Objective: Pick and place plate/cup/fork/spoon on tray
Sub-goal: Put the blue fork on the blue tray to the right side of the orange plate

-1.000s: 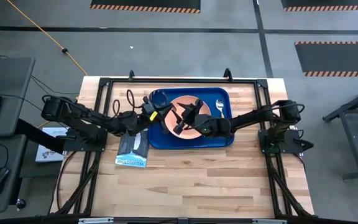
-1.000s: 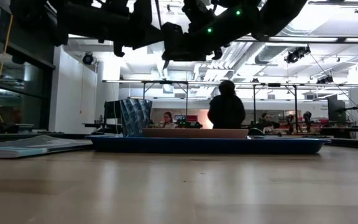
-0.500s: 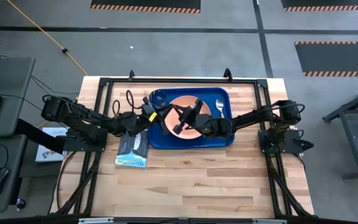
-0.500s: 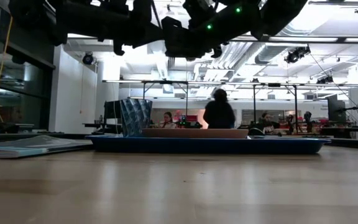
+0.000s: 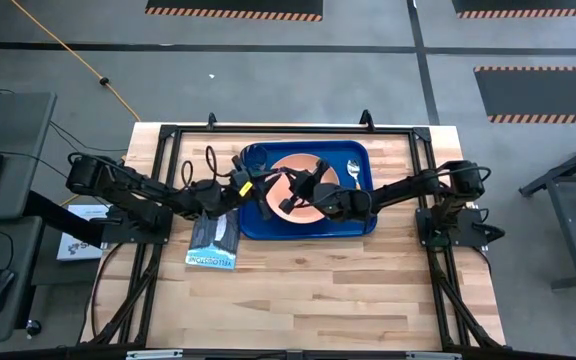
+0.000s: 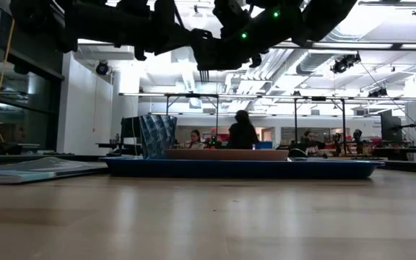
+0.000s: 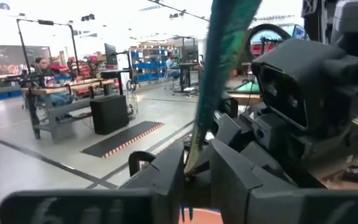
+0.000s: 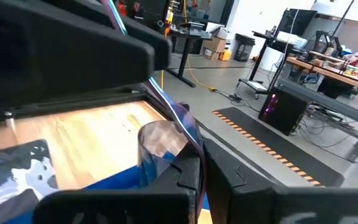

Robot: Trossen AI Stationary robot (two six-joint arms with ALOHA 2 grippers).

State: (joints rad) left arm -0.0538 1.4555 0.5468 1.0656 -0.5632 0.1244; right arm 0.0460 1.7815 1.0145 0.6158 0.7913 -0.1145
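Observation:
The blue tray lies mid-table, and the salmon-orange plate rests flat in it. The dark see-through cup stands in the tray's far left corner. The silver spoon lies along its right side. Both grippers meet above the plate, clear of it. My right gripper is shut on the light blue fork. The fork's tines point down below the grippers. My left gripper comes from the left with its fingers slightly apart, and one end of the fork stands in the gap. My right gripper pinches the fork's slim handle between its two fingers, which lie across it. It comes roughly level from the table's right. The fork is lifted clear, high above the plate and tray. My left gripper's parted fingers flank the fork's end; whether they touch it, I cannot tell.
A dark packet with white print lies on the wood just left of the tray's near left corner. Black frame rails run around the table's edges. Bare wood lies between the tray and the near edge. People show in the room beyond the table.
My right gripper has shut on the fork's handle above the plate. My left gripper's fingers have parted a little around the fork's other end. Both arms have stayed nearly in place. The fork's tines now show below the grippers in the low view.

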